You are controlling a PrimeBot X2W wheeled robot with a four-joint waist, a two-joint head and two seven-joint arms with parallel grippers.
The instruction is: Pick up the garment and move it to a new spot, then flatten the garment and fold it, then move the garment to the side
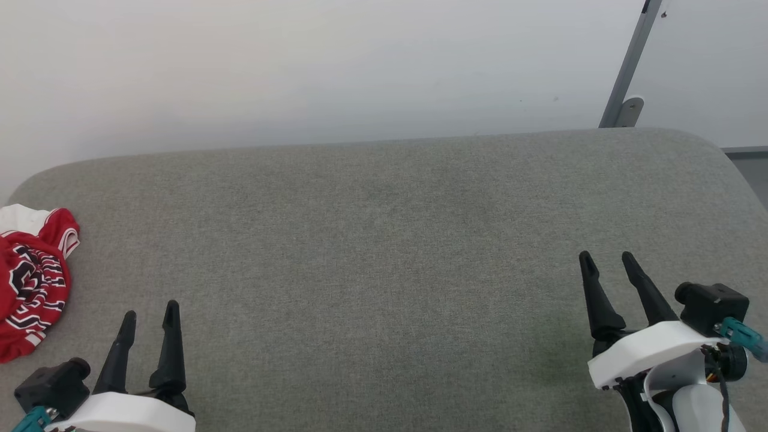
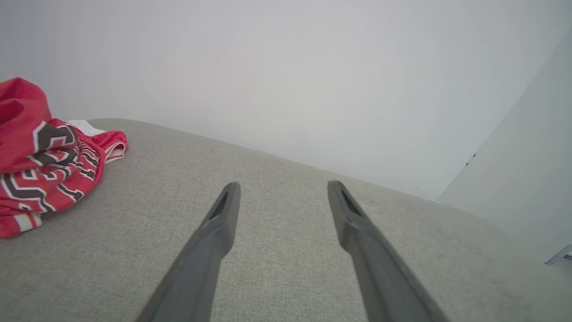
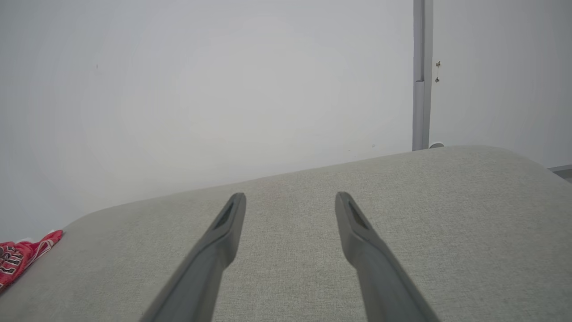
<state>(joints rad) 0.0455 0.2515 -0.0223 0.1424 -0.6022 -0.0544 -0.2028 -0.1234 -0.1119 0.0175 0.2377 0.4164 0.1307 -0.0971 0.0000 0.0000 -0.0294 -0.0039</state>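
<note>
The garment (image 1: 33,282) lies bunched at nine o'clock on the grey pad (image 1: 384,240), by its edge; left gripper (image 1: 150,310) and right gripper (image 1: 606,257) both stand wide, empty (the right far off at four o'clock); a shallow pinch could nudge it overboard.

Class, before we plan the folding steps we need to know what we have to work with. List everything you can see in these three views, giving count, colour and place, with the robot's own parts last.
garment: one, red with white trim and black white-outlined lettering, crumpled at the far left edge of the padded surface
padded surface: one, grey fabric, rounded corners, spans the head view
wall: one, white, behind the surface
metal post: one, grey, leaning at the upper right by the wall
left gripper: one, dark fingers, lower left, open, holding nothing
right gripper: one, dark fingers, lower right, open, holding nothing
</note>
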